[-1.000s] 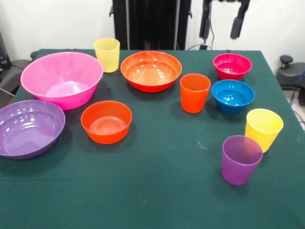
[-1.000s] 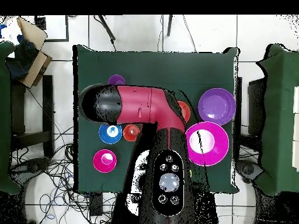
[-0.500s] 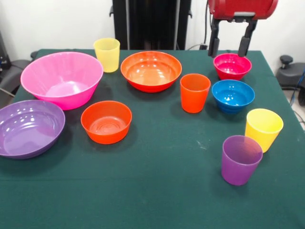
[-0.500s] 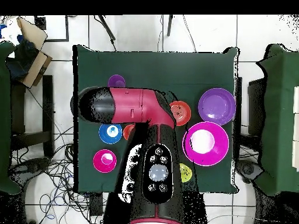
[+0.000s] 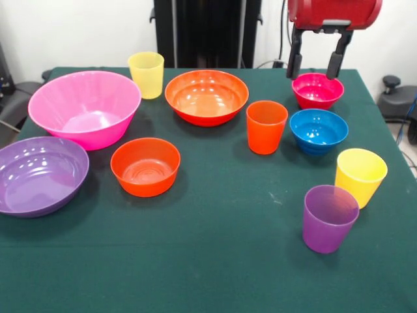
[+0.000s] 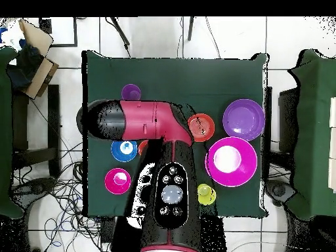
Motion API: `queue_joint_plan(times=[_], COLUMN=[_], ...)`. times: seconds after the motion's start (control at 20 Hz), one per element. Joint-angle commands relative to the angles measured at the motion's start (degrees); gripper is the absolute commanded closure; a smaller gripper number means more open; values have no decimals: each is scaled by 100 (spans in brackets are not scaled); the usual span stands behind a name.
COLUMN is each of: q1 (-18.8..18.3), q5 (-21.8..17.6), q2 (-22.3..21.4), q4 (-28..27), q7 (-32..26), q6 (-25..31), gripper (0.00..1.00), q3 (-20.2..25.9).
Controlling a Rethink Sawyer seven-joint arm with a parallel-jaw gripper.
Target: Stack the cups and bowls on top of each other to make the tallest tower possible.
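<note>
All cups and bowls stand apart on the green table point(image 5: 215, 261), none nested. At the left are the big pink bowl point(image 5: 85, 107) and the shallow purple bowl point(image 5: 39, 175). In the middle sit the wide orange bowl point(image 5: 206, 96), the small orange bowl point(image 5: 145, 166), a yellow cup point(image 5: 146, 74) and the orange cup point(image 5: 266, 126). At the right are the magenta bowl point(image 5: 317, 90), the blue bowl point(image 5: 318, 130), another yellow cup point(image 5: 360, 177) and the purple cup point(image 5: 329, 218). My gripper point(image 5: 315, 64) hangs open and empty high above the table's right side.
In the overhead view the red and black arm point(image 6: 154, 121) covers the table's middle and hides my gripper. The pink bowl point(image 6: 231, 161), purple bowl point(image 6: 243, 119), blue bowl point(image 6: 123, 150) and magenta bowl point(image 6: 117, 180) show around it. Chairs stand at both sides of the table.
The arm's red head has come down into the front view, bringing my open gripper high over the table's right side. Since half a second ago it has barely shifted. No cup or bowl moved.
</note>
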Motion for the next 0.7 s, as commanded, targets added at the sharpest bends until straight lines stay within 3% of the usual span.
queue_joint_plan(times=[0.05,0.7], q1=[137,131], q5=[-143,-144], q2=[160,9], q4=[245,74], q7=[948,729], q6=[-315,68], gripper=[0,0], q3=[131,23])
